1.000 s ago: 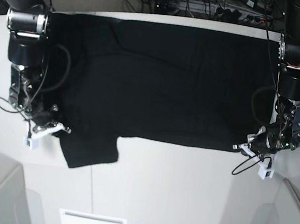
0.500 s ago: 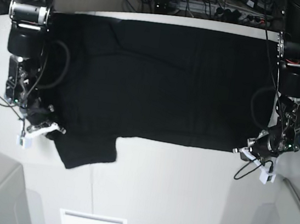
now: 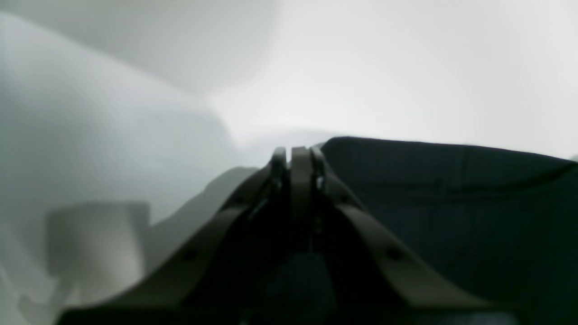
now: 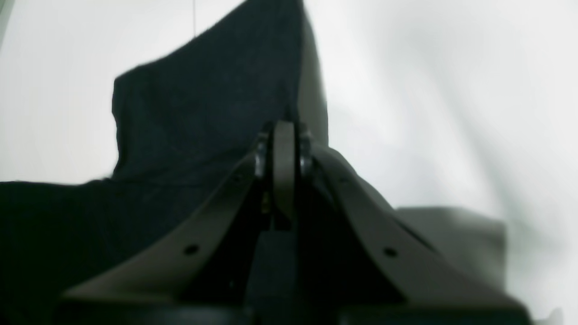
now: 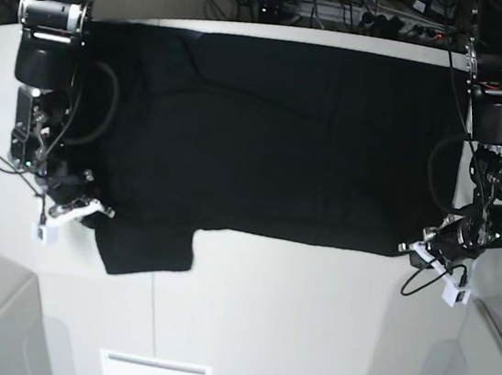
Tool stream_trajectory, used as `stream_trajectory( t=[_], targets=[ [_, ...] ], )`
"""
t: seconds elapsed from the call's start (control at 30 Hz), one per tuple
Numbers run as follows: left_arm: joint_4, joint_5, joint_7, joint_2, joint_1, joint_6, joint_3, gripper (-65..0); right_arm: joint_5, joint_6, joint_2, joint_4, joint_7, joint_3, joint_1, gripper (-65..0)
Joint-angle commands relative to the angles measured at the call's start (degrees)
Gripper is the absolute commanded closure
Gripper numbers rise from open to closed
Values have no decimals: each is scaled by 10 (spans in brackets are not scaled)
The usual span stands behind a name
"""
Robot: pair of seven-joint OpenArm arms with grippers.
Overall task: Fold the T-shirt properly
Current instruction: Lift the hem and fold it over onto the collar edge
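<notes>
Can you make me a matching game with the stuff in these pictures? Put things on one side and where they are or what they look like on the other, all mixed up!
Things:
1. T-shirt
2. left gripper
3. right gripper
4. table

Descriptions:
A. white and flat
B. shut, at the cloth's corner on the right side of the base view
C. black, spread wide
D. shut, near the sleeve on the left side of the base view

Pairs: 1-C, 2-B, 3-D, 4-A
</notes>
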State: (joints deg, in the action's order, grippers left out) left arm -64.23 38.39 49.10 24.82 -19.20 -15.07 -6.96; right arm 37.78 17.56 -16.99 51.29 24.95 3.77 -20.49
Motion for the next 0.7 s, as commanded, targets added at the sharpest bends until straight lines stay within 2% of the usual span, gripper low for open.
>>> stream_trajectory(
  t=[0.0, 0.13, 0.27, 0.53, 0.6, 0.67],
  targets=[
    [-14, 8, -11, 10, -15, -4, -4, 0, 9, 5, -10, 19, -13, 7, -11, 0],
    [-27, 8, -11, 10, 7, -4, -32, 0, 6, 5, -7, 54, 14, 52, 8, 0],
    [-55, 8, 35, 5, 23, -4, -85, 0, 6, 5, -7, 76, 23, 76, 17, 0],
    [-106, 8, 66, 6, 37, -4, -94, 0, 9, 5, -7, 132, 47, 81, 44, 0],
    [-116, 8, 67, 7, 37, -4, -94, 0, 9, 5, -7, 153, 67, 82, 50, 0],
    [-125, 8, 76, 6, 37, -4, -94, 0, 9, 5, -5, 172, 91, 111, 52, 0]
  ],
)
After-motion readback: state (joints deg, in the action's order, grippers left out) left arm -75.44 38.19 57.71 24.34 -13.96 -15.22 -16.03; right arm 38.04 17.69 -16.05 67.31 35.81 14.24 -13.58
